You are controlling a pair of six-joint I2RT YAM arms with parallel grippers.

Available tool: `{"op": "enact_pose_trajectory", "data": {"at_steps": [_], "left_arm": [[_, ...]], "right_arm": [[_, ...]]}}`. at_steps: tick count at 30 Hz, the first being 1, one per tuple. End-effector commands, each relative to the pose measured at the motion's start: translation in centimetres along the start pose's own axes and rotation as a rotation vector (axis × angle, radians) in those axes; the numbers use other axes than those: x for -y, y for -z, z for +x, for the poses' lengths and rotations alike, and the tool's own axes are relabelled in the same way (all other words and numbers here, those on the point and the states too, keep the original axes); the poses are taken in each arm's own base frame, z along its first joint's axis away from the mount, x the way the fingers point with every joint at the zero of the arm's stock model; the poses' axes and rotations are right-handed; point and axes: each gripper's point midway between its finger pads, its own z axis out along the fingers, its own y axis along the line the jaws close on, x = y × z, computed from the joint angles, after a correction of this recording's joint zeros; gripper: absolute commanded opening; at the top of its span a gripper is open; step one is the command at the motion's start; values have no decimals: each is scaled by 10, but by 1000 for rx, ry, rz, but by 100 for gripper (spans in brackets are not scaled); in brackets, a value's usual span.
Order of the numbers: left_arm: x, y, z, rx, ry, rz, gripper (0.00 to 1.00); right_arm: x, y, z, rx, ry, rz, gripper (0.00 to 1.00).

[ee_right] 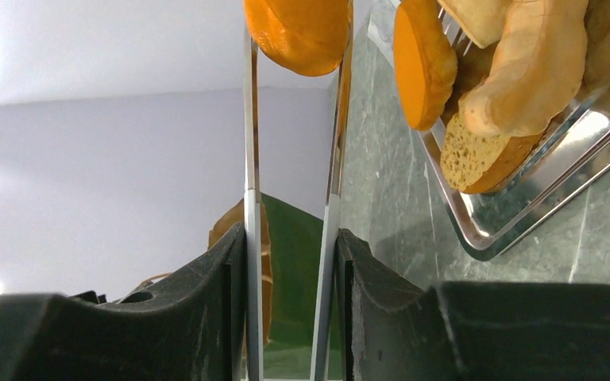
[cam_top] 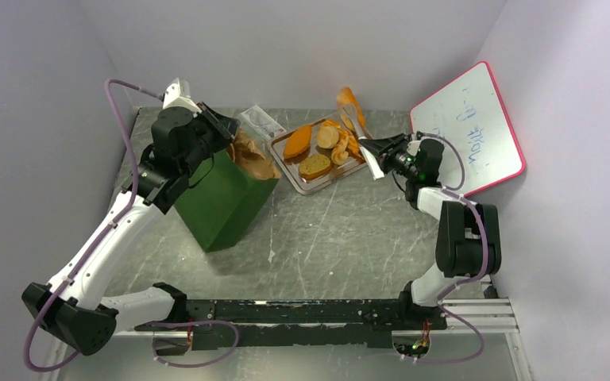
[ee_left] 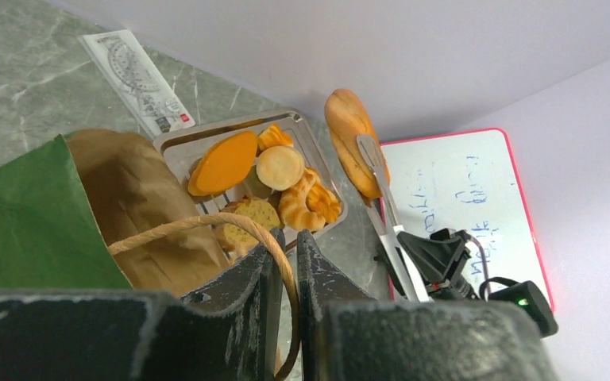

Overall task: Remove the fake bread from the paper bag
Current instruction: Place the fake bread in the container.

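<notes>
The dark green paper bag (cam_top: 226, 198) stands at the left, its brown inside showing. My left gripper (ee_left: 287, 238) is shut on the bag's tan looped handle (ee_left: 175, 226) at the bag's top edge. My right gripper (ee_right: 290, 238) is shut on a pair of metal tongs (cam_top: 361, 131). The tongs pinch an orange oval loaf (cam_top: 349, 101) in the air over the far side of the metal tray (cam_top: 318, 186). Several other pieces of fake bread (ee_left: 286, 178) lie on that tray. Whatever lies inside the bag is hidden.
A pink-framed whiteboard (cam_top: 472, 127) leans on the right wall behind my right arm. A printed card (cam_top: 260, 123) lies flat behind the bag. Walls close in the left, back and right sides.
</notes>
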Motion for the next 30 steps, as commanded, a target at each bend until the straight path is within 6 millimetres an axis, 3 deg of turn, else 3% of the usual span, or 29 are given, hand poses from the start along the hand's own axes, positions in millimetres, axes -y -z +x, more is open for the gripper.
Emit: {"op": "enact_pose_trajectory", "data": {"at_steps": [1, 12, 23, 30], "left_arm": [[40, 3, -25, 48, 47, 131, 7], [57, 3, -24, 34, 79, 209, 7], [-1, 9, 26, -25, 96, 118, 7], [-7, 11, 33, -40, 102, 110, 7]], "right_arm": [[-12, 1, -6, -29, -5, -121, 0], [28, -12, -19, -47, -137, -161, 0], [62, -19, -27, -52, -232, -175, 5], [68, -15, -26, -36, -278, -201, 10]]}}
